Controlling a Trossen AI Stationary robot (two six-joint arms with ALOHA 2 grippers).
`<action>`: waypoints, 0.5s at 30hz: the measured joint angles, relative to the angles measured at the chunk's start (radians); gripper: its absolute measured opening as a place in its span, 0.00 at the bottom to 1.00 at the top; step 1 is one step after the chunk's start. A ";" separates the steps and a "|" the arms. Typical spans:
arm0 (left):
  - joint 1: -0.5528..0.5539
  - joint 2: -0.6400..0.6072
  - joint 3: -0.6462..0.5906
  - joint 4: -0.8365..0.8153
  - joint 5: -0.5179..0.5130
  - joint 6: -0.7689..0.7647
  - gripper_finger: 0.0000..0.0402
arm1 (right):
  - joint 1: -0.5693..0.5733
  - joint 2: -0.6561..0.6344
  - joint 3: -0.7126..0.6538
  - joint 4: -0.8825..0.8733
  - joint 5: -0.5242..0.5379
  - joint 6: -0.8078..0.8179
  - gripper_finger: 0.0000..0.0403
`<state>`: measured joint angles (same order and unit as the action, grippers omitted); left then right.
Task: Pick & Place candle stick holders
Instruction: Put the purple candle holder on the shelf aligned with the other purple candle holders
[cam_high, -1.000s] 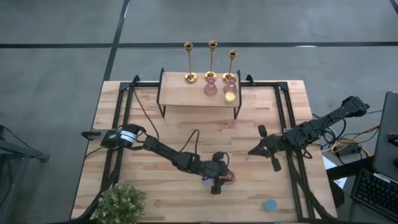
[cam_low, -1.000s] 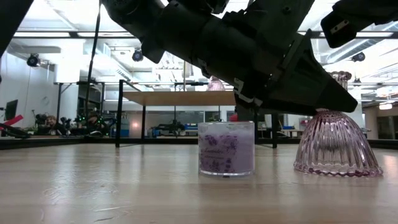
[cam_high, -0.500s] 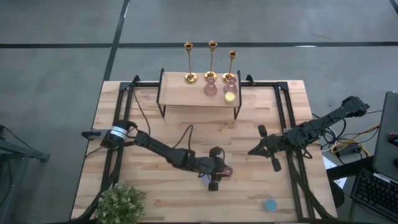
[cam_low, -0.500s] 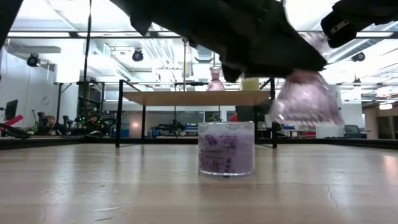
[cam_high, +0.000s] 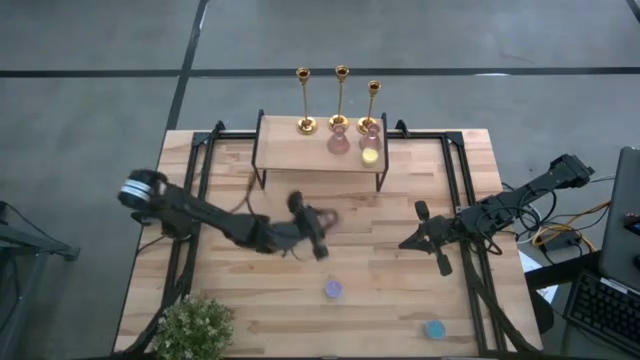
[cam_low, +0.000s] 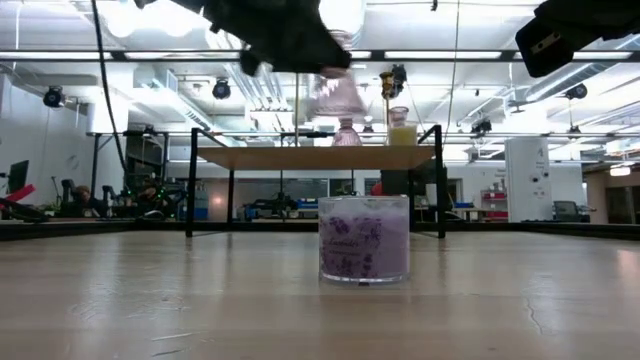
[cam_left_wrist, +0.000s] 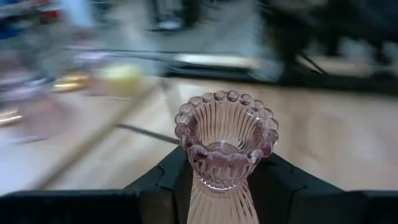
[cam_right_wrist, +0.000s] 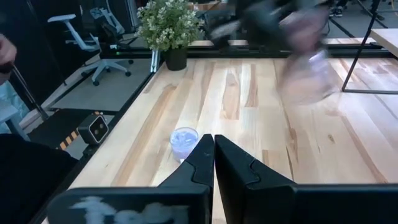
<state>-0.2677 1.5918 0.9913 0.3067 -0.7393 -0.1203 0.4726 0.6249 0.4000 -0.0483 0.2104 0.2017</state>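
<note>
Pink glass holder (cam_left_wrist: 225, 163) between left end effector (cam_high: 318, 222) fingers.

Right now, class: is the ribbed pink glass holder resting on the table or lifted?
Lifted: the left gripper clamps the ribbed pink glass holder in the air.

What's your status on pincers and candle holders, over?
Left pincer shut on pink glass candle holder, aloft near the shelf. Right pincer shut, idle at table's right. Three gold candlesticks upright on the shelf's far edge. Nothing seen blocking.

The table (cam_high: 400, 290) is bare wood across its middle. A raised shelf (cam_high: 300, 152) crowds the far edge, a purple candle (cam_high: 333, 290) sits toward the near edge, a plant (cam_high: 192, 328) fills the near left corner.
</note>
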 joint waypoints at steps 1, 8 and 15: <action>0.017 -0.028 -0.017 0.002 -0.041 -0.031 0.33 | 0.000 0.001 0.000 -0.001 0.000 0.000 0.02; 0.180 -0.157 -0.080 -0.010 -0.087 -0.120 0.33 | 0.000 0.001 0.000 0.000 0.000 0.000 0.02; 0.355 -0.172 -0.062 -0.010 0.044 -0.113 0.33 | 0.000 0.001 0.000 0.000 0.000 0.000 0.02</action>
<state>0.0876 1.4193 0.9295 0.2966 -0.6954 -0.2337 0.4728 0.6254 0.4000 -0.0479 0.2104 0.2016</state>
